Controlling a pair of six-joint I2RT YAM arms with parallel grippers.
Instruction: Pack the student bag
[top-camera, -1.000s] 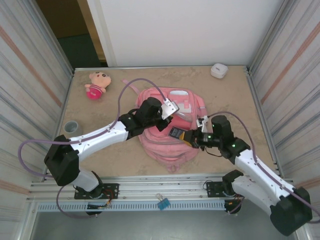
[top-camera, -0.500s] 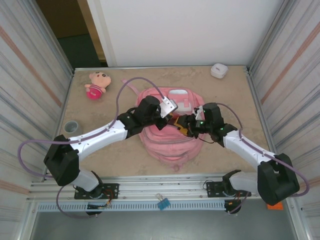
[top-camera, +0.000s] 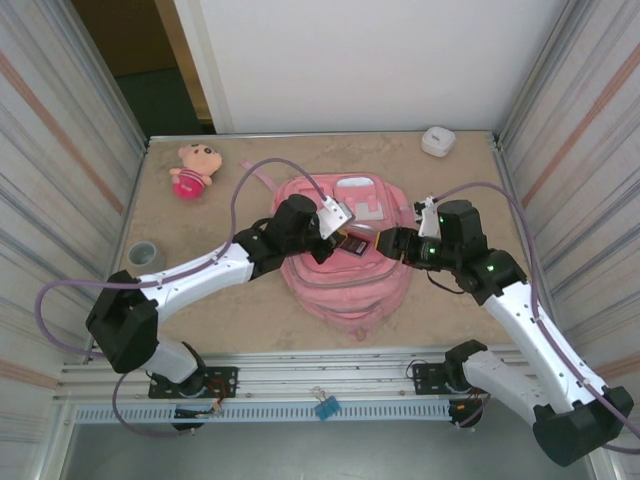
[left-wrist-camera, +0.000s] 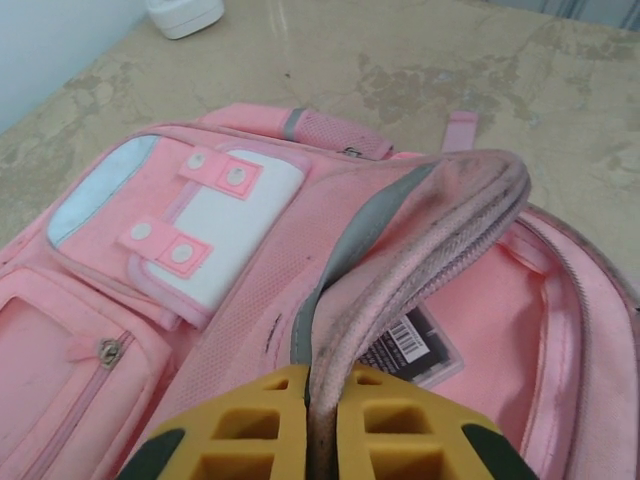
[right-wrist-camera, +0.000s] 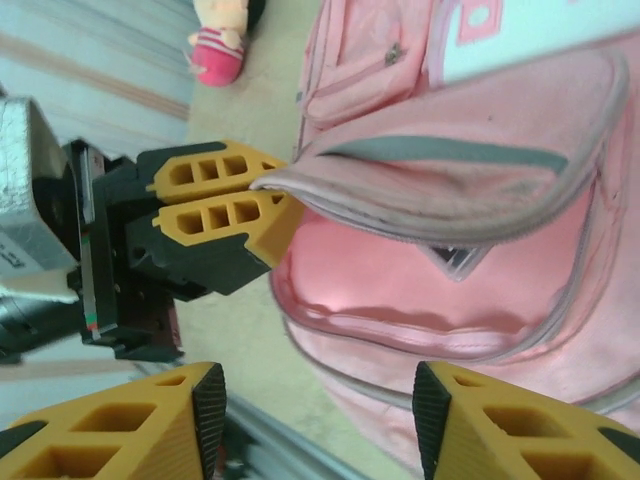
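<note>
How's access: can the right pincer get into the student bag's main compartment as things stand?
Probably yes. The left pincer is shut on the rim of the student bag, holding the mouth open, and the open right pincer sits just outside that opening with nothing between.

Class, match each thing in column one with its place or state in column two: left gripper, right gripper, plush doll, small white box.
Column one:
1. left gripper
2. right gripper
3. plush doll
4. small white box

Column two:
A. far right corner of the table
B. open, holding nothing
C. far left corner of the table
D. clamped on the opening rim of the student bag

Pairs: 1-D, 2-B, 3-C, 4-A
</note>
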